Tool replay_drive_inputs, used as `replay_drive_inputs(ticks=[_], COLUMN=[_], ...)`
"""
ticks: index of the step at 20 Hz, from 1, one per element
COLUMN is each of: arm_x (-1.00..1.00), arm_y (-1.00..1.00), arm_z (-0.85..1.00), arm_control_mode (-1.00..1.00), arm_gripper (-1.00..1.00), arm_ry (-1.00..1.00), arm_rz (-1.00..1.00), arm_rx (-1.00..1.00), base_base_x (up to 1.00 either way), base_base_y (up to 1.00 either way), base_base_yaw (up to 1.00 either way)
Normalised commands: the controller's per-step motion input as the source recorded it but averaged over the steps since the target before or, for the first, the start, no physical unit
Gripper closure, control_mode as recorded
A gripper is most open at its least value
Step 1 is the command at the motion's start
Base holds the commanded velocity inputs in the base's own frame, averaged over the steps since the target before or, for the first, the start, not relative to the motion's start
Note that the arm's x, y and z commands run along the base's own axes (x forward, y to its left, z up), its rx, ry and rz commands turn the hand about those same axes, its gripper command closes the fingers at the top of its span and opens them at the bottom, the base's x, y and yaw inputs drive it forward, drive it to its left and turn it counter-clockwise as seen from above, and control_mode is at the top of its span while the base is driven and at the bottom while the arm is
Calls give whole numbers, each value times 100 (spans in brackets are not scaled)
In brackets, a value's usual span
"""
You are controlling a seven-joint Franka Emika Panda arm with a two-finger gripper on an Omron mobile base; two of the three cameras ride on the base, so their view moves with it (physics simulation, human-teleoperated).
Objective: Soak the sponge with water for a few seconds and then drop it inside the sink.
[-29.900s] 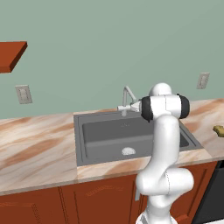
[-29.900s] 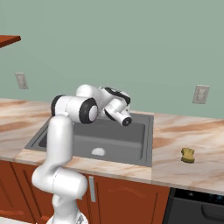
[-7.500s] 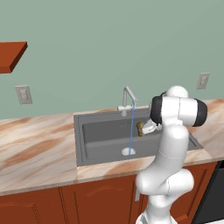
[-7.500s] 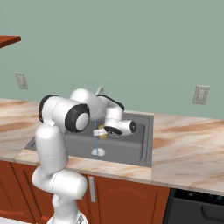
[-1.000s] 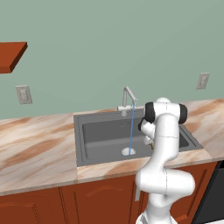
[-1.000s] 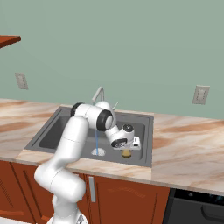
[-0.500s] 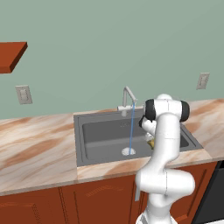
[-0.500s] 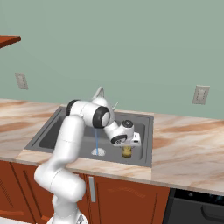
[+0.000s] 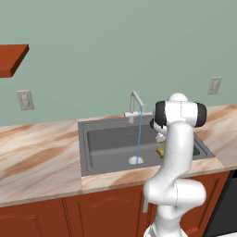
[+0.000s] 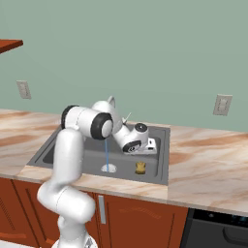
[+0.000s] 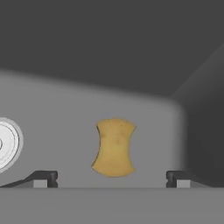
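Sponge lies free between wide-open hand fingers; right base view adds water beside it

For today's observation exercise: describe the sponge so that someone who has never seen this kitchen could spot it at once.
Find the large dark grey rectangular sink set in the marbled countertop. On its floor, right of the round silvery drain under the thin blue water stream, lies the small yellow-olive sponge. It is the basin's only yellow, loose object.

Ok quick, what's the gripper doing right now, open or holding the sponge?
Gripper: jaws open, holding nothing; the sponge lies free on the sink floor.
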Motion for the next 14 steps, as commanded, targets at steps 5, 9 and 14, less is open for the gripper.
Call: replay_drive_inputs(ticks=[5, 9, 14], arm_x=[-33, -37, -39], arm_y=[0, 0, 6], arm_z=[71, 58, 45], arm_control_mode=[-100, -100, -100], arm_gripper=[-100, -100, -100], arm_ry=[-3, -3, -2], arm_rz=[0, 0, 0], arm_rx=[0, 0, 0], base_base_x=[0, 0, 0], base_base_y=[0, 0, 0], base_base_yaw=[0, 0, 0])
